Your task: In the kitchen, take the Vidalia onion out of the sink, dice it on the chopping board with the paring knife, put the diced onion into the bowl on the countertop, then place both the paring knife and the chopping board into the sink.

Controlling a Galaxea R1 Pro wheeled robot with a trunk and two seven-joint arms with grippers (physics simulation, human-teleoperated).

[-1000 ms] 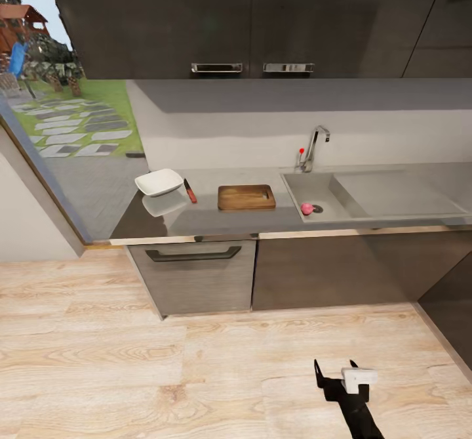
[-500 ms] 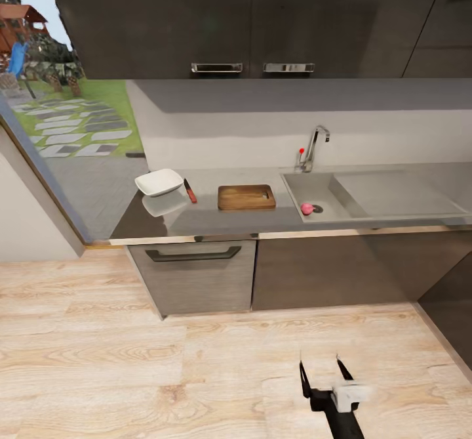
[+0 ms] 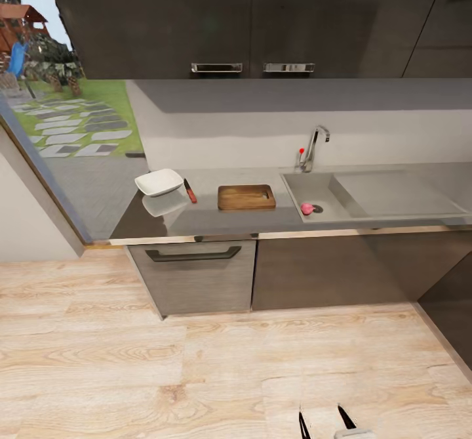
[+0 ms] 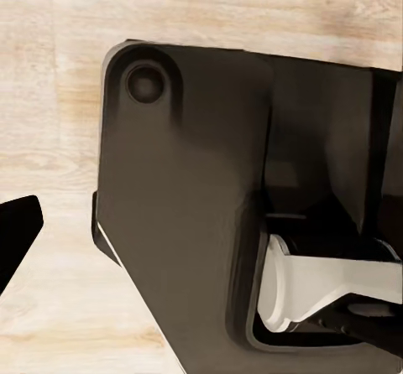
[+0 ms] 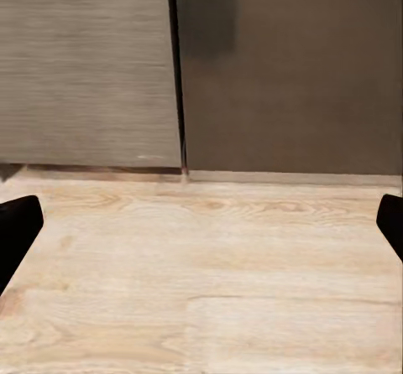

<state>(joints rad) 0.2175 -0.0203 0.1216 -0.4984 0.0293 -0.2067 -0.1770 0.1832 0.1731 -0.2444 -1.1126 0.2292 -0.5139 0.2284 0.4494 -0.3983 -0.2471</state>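
The right hand [image 3: 324,420] has dropped toward the near edge of the head view since the earlier frames, so that only its two dark fingertips show above the pale wood-plank floor [image 3: 131,360]; the kitchen itself has not shifted.

Largest to smallest: the long grey metal-look table [image 3: 203,219] runs over dark grey cabinets [image 3: 314,271]. At its right part sits the rectangular matt grey steel sink [image 3: 357,196] with a chrome gooseneck tap [image 3: 316,142]. Left of the sink lies the dark brown wood-grain chopping board [image 3: 246,197]. Further left stands the glossy white squarish bowl [image 3: 159,182], with the small red-handled paring knife [image 3: 190,191] just beside it on its right. The small pink round onion [image 3: 306,209] rests in the sink basin, next to the dark drain.

Right hand: released, fingers spread, holding nothing. Left hand [image 4: 15,240]: one dark fingertip visible; state cannot be told.

Judgement: the step in hand is the approach, and the robot stands well apart from the table. It should close in squarely on the sink, stop near the cabinet front, then lift the right arm over the basin rim.

The right wrist view shows the cabinet fronts and their seam straight ahead; the left wrist view shows the robot's own dark body panel [image 4: 193,181] over the floor.
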